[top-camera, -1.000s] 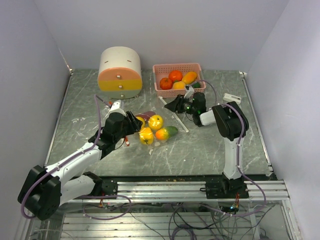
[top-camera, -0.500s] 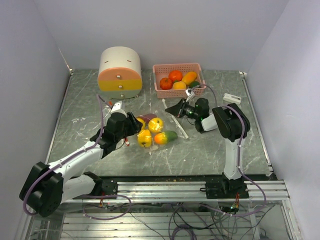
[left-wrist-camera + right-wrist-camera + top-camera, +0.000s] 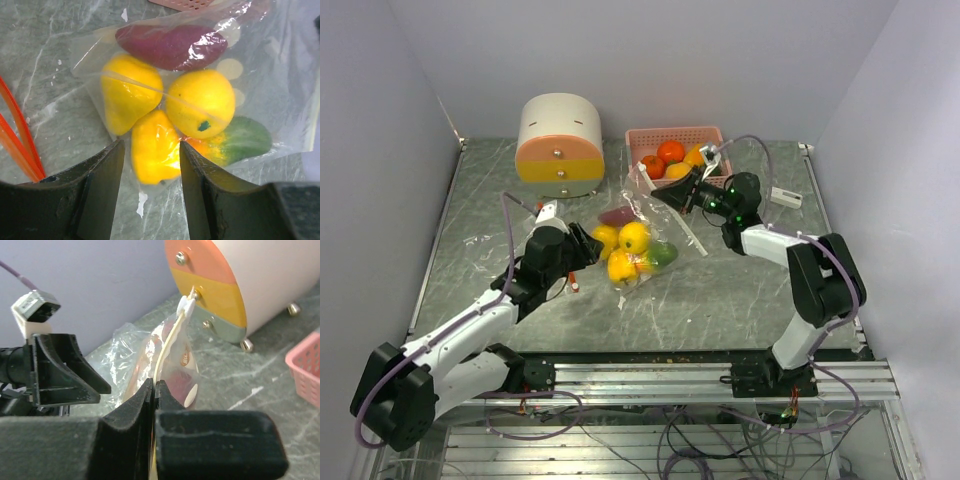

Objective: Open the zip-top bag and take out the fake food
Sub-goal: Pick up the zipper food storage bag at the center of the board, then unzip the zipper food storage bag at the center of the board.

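The bag [image 3: 640,225] sits near the middle of the desk [image 3: 750,290], its bottom resting on the surface and its top held up toward the far edge. The right pincer [image 3: 154,386] is pressed together on the zip strip [image 3: 167,342], pinching the bag's upper edge. The strip runs up from the fingers to a white slider [image 3: 186,304] at its end. Holding that edge high lets the film hang and drops the fake food [image 3: 200,102] to the bottom, away from the seal, which should make the zip easier to work.

Five pieces show inside: three yellow ones, a dark purple one [image 3: 170,45] at the top of the heap and a green-and-orange one [image 3: 235,142] at the side. Whether the zip is parted anywhere I cannot tell. With these pieces all in the bag, I judge that emptying it is not yet done.

The left pincer [image 3: 151,149] is spread, raised above the desk at the bag's left side, with the lowest yellow piece showing in the gap between its fingers. Whether they touch the film I cannot tell. Placed there, it seems ready to anchor the weighted end while the other arm works the top.

At the far edge stands a pink basket [image 3: 675,131] with more fruit in it, just behind the right pincer. The drawer box [image 3: 559,145] stands to its left, apart from the bag.
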Robot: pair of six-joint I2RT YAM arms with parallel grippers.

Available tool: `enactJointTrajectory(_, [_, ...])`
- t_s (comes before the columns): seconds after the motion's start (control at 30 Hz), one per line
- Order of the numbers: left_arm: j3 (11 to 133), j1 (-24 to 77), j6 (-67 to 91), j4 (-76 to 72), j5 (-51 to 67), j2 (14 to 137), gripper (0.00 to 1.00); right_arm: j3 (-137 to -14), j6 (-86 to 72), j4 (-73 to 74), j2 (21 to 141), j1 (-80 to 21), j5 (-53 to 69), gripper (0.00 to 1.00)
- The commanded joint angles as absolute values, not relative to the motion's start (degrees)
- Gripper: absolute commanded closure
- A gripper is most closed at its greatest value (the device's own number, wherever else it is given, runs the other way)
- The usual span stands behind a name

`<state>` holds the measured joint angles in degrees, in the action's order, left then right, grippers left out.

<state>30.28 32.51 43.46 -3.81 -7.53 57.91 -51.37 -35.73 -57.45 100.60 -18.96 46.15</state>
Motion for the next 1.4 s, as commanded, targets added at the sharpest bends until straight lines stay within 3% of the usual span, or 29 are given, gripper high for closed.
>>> enactJointTrajectory(0.0, [31.91,32.96,42.70,-3.16,-8.28,55.43,0.42,-56.09,-29.20,-48.00,94.38,-19.69,50.74,1.00])
enactJointTrajectory(0.23, [32.18,32.96,37.71,-7.63,-5.65,51.95,0.42,-61.05,-18.14,-30.54,82.75,-22.23,51.56,1.00])
enactJointTrajectory(0.43, [34.21,32.84,29.72,-14.27,-0.56,50.10,0.45,-57.70,-11.51,-20.28,71.86,-22.52,49.21,1.00])
enactJointTrajectory(0.67, [34.97,32.87,21.08,-30.69,29.79,56.58,0.47,-49.72,-8.50,-12.73,62.19,-22.50,48.33,1.00])
enactJointTrajectory(0.93, [37.66,32.86,14.29,-37.07,46.85,59.07,0.49,-45.26,-8.77,-10.36,54.24,-22.65,51.06,1.00])
enactJointTrajectory(0.97, [38.19,32.87,13.77,-36.86,48.85,59.28,0.34,-45.19,-8.53,-9.89,53.86,-22.67,51.48,1.00])
enactJointTrajectory(1.0, [38.34,32.85,13.31,-37.39,51.01,59.39,0.09,-44.97,-8.37,-9.75,53.47,-22.67,51.63,1.00])
enactJointTrajectory(1.03, [38.20,32.87,13.44,-38.40,52.46,59.40,0.03,-44.69,-8.54,-10.01,53.18,-22.63,51.57,1.00])
enactJointTrajectory(1.2, [37.02,32.82,14.11,-42.01,54.91,59.73,0.06,-43.33,-11.10,-13.73,52.92,-22.68,54.27,1.00])
enactJointTrajectory(1.37, [37.93,32.87,12.48,-41.37,53.54,61.36,0.00,-42.84,-12.03,-15.93,53.55,-22.69,55.99,1.00])
